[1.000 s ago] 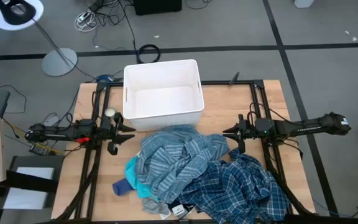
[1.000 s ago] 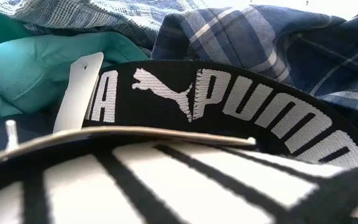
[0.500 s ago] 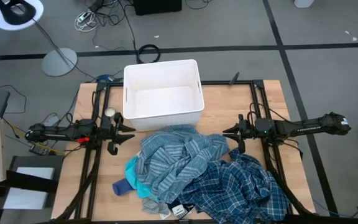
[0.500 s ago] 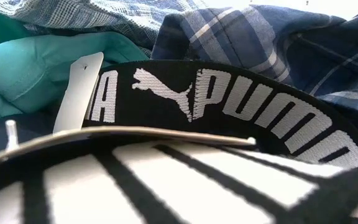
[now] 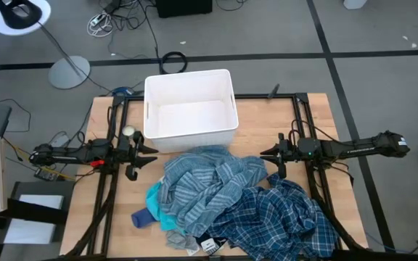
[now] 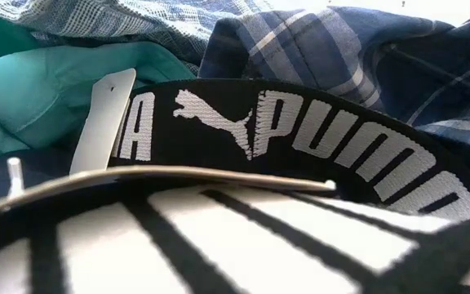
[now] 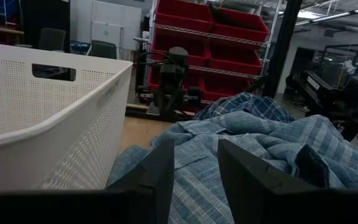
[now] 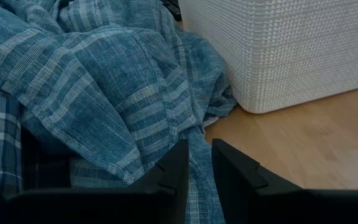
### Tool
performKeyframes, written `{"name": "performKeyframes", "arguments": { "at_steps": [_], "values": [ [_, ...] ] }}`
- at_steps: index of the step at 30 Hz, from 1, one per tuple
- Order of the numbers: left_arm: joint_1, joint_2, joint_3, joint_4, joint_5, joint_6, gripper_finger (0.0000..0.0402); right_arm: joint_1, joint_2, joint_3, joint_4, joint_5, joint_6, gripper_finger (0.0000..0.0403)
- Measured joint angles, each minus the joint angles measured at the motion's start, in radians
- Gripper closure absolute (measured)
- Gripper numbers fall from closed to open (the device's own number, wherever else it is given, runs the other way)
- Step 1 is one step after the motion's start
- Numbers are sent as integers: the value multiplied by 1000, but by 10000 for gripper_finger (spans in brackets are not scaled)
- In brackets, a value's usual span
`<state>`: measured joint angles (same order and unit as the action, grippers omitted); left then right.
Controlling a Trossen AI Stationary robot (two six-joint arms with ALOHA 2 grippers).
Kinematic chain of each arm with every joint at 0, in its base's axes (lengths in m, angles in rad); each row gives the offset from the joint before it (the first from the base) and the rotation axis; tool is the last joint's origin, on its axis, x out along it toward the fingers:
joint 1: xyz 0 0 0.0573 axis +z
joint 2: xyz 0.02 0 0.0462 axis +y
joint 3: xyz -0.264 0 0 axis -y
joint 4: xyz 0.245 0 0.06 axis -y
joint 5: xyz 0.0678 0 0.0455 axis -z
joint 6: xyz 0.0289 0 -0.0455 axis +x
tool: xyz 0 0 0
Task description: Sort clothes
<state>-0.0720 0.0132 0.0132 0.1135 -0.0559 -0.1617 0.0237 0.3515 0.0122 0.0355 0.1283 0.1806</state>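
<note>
We see the clothes heaped on the bench [image 5: 318,119] just in front of the white bin [image 5: 190,109]: the blue-grey striped shirt [image 5: 202,185] touches the bin's front, the navy plaid shirt [image 5: 281,221] lies in front of it to the right, and the turquoise top [image 5: 158,210] and blue sock [image 5: 141,217] sit at the pile's left edge. Our left gripper [image 5: 148,158] and right gripper [image 5: 264,161] flank the pile, fingers slightly apart and empty.
</note>
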Motion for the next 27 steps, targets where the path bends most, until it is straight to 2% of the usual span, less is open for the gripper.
{"name": "performKeyframes", "arguments": {
  "at_steps": [22, 24, 27],
  "values": [
    [0, 0, 0, 0, 0, 0, 273, 0, 0, 0, 1, 0, 3, 330],
    [0, 0, 0, 0, 0, 0, 273, 0, 0, 0, 20, 0, 63, 330],
    [0, 0, 0, 0, 0, 0, 273, 0, 0, 0, 77, 0, 305, 330]
  ]
}}
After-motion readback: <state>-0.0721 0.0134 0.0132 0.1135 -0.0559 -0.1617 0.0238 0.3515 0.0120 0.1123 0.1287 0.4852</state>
